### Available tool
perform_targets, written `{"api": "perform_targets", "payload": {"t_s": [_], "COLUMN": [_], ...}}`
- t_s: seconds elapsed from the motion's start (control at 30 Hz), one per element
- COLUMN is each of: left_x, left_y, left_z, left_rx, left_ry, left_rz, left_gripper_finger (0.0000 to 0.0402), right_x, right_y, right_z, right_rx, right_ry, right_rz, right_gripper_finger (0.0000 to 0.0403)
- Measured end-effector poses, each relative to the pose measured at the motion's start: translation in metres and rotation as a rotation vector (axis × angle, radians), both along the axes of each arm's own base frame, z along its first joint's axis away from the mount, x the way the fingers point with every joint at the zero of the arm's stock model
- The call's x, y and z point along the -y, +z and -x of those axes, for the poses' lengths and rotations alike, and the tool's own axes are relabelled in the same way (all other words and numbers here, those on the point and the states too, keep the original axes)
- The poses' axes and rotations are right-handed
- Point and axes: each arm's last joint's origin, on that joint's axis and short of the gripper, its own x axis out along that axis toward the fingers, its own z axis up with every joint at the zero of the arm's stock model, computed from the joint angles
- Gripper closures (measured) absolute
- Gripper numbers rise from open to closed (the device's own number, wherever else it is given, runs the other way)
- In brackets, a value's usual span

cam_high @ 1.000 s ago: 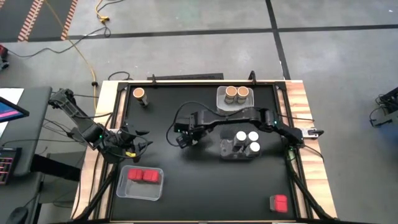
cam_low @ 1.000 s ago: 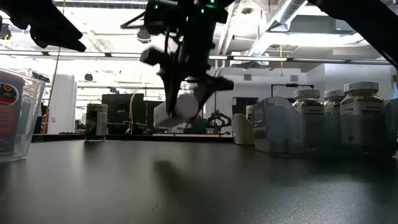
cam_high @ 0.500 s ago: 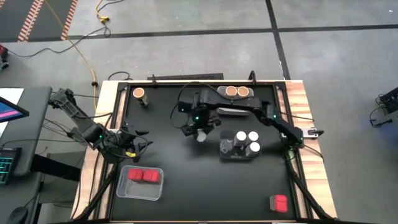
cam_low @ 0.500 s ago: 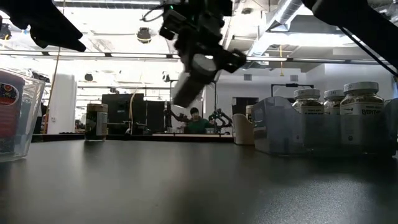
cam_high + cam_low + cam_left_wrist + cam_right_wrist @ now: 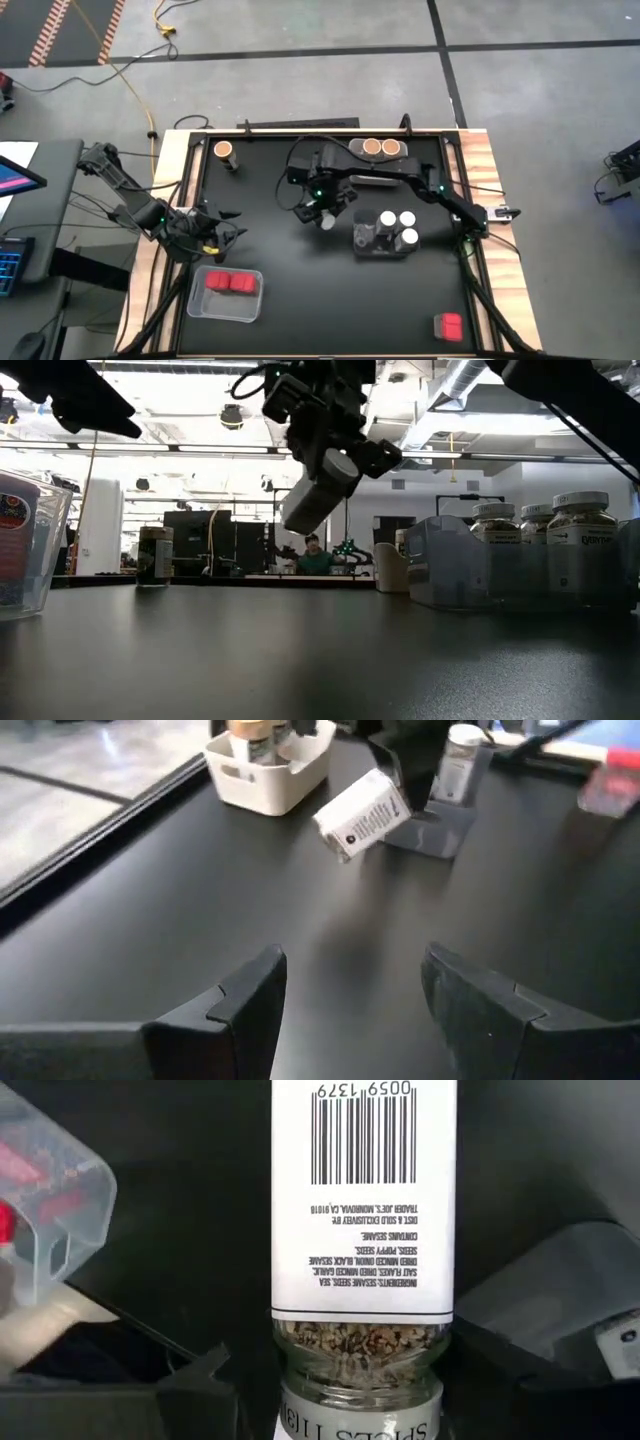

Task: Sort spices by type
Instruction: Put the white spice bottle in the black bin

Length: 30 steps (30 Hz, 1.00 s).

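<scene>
One white-lidded jar hangs tilted in the air, clamped in the right gripper above the middle of the black table, nothing beneath it but bare surface. We judge the main risk to be slip: the jar leans well off vertical, lid end highest, so a loose hold could let it slide out and roll. A second risk comes at the clear tray to its right, where three white-lidded jars already stand; one free slot seems to remain at the tray's left, though we cannot confirm it, and a tilted jar brought in low could clip the tray wall or knock a neighbour. We would want it righted before descent. Beyond, at the far edge, a white tray holds cork-topped jars, partly under the right arm; one more cork-topped jar stands alone at the far left. Two red boxes sit in a clear tray at the near left, and a lone red box lies near right. The left gripper, fingers apart and empty, waits at the left edge.
</scene>
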Motion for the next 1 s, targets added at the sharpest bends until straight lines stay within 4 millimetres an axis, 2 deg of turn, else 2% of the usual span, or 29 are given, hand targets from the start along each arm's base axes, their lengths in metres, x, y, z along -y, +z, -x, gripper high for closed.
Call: {"api": "perform_targets", "payload": {"t_s": [0.13, 0.27, 0.5, 0.67, 0.8, 1.0], "left_x": [0.002, 0.002, 0.004, 0.002, -0.004, -0.008], "left_y": [-0.003, -0.008, -0.017, -0.014, -0.01, -0.003], "left_z": [-0.012, -0.03, -0.065, -0.094, -0.117, -0.15], "left_rx": [-0.076, -0.125, -0.235, -0.206, -0.155, -0.178], "left_ry": [-0.085, -0.09, -0.199, -0.216, -0.182, -0.183], "left_rz": [-0.049, -0.125, -0.497, -0.704, -0.785, -0.797], "left_gripper_finger": [0.018, 0.018, 0.018, 0.018, 0.018, 0.018], "right_x": [-0.008, -0.01, -0.007, -0.002, -0.003, -0.004], "right_y": [0.008, 0.017, 0.043, 0.058, 0.062, 0.062], "right_z": [0.008, 0.012, 0.024, 0.031, 0.032, 0.031], "right_rx": [-0.034, 0.0, 0.067, 0.124, 0.146, 0.17], "right_ry": [0.04, 0.066, 0.064, 0.058, 0.069, 0.098], "right_rz": [0.044, 0.058, 0.058, 0.044, 0.032, 0.031], "right_gripper_finger": [0.017, 0.0169, 0.0169, 0.0169, 0.0168, 0.0168]}}
